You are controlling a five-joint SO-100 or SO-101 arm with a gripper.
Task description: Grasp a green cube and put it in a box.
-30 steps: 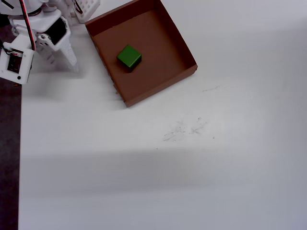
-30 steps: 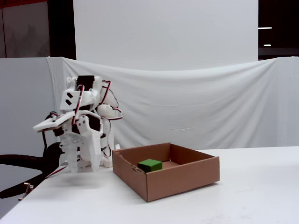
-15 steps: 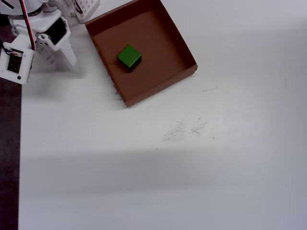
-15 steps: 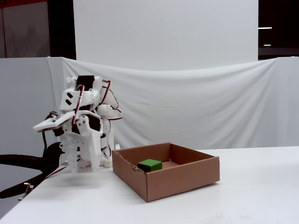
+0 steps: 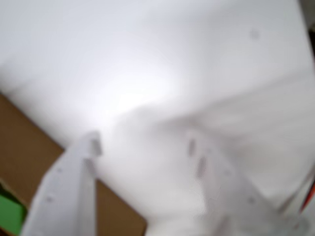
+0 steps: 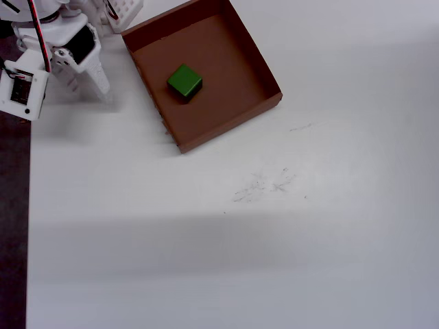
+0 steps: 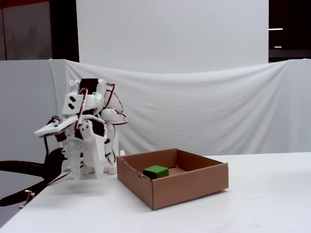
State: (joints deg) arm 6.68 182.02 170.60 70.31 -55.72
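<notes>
The green cube (image 6: pixel 184 81) lies on the floor of the brown cardboard box (image 6: pixel 254 62), left of its centre in the overhead view. In the fixed view the green cube (image 7: pixel 156 171) sits low behind the near wall of the box (image 7: pixel 189 188). My white gripper (image 6: pixel 92 89) hangs folded back by the arm's base, left of the box and apart from it, open and holding nothing. The blurred wrist view has both fingers of the gripper (image 5: pixel 142 145) spread over white table, a corner of the box (image 5: pixel 22 147) at lower left and a sliver of the cube (image 5: pixel 9 215).
A white gridded object (image 6: pixel 125 12) stands at the top edge beside the box's far corner. The table's left edge (image 6: pixel 29 205) runs down the overhead view, dark floor beyond it. Faint scuff marks (image 6: pixel 264 184) lie on the white table below the box.
</notes>
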